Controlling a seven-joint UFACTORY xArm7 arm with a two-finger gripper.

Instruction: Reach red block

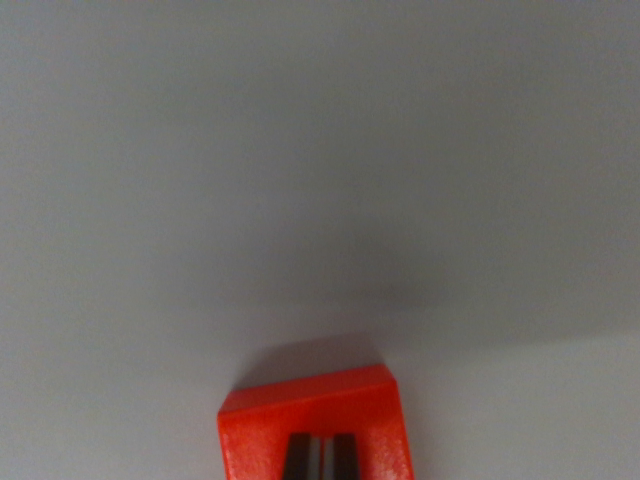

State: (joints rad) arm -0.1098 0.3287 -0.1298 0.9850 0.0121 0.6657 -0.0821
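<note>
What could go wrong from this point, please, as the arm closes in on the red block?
1. The red block sits at the wrist view's bottom edge, partly cut off; any further drift could take it out of sight.
2. The picture is blurred and the grey surface is featureless, so judging the remaining height is hard and the arm might press into the block.
3. No fingers are clearly visible, so alignment cannot be checked.

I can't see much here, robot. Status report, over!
Tool not in view. Red block at bottom centre, cut off by the frame edge. Plain grey surface around it, nothing in the way.
</note>
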